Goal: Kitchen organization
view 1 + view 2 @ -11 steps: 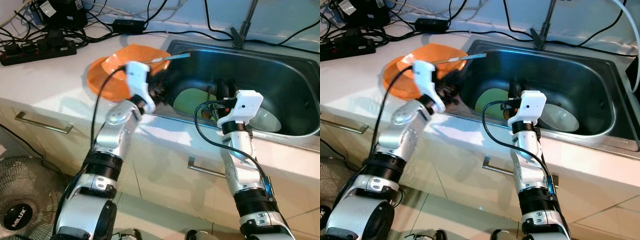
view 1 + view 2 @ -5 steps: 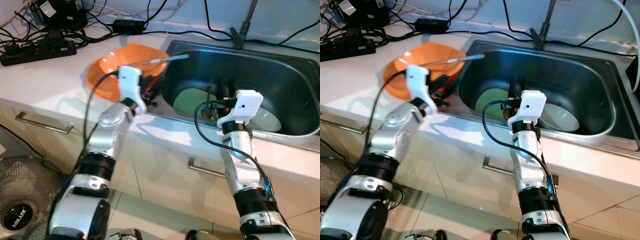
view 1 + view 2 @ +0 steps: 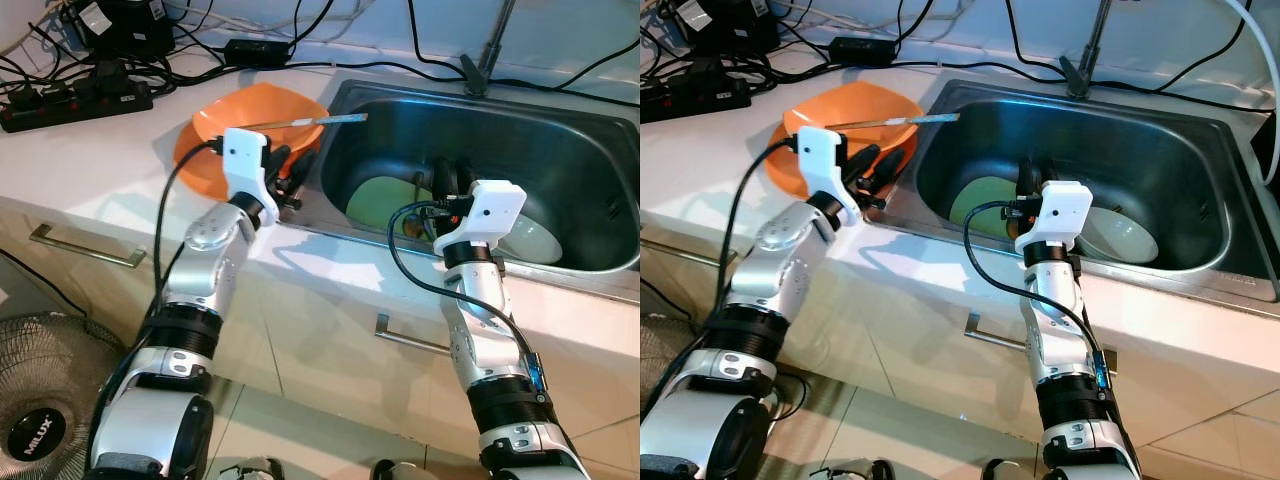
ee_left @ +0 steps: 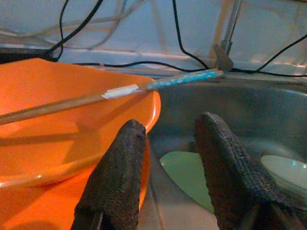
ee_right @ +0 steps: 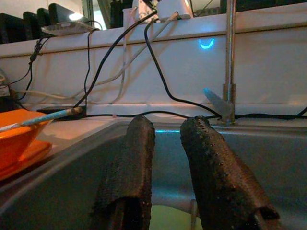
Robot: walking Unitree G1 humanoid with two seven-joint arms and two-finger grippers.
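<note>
A glossy orange bowl (image 3: 262, 112) is seen on a flat orange plate (image 3: 205, 160) on the pale, smooth desk (image 3: 90, 150), just beside the left rim of the sink (image 3: 580, 150). A thin stick-like utensil (image 3: 305, 121), brownish along most of its length with a white band and a blue speckled end, is laid across the bowl's rim so that its blue tip reaches out over the basin. The sink is of brushed steel, deep and round-cornered; a pale green plate (image 3: 385, 200) and a whitish bowl (image 3: 535, 240) are lying at its bottom, both partly covered by the right arm.

The left hand (image 3: 293, 172) is held at the desk's edge between the orange bowl and the sink; its two black, coarse-textured fingers (image 4: 117, 177) are spread apart with nothing between them. The right hand (image 3: 448, 178) is held higher than the basin's rim, above the green plate, its fingers (image 5: 129, 177) likewise parted and empty.

A black power strip (image 3: 75, 100) and tangled black cables (image 3: 330, 30) are strewn along the back of the desk. The tap (image 3: 485, 50) is cut off at the top edge, and a floor fan (image 3: 45, 400) is partly cropped at the lower left.
</note>
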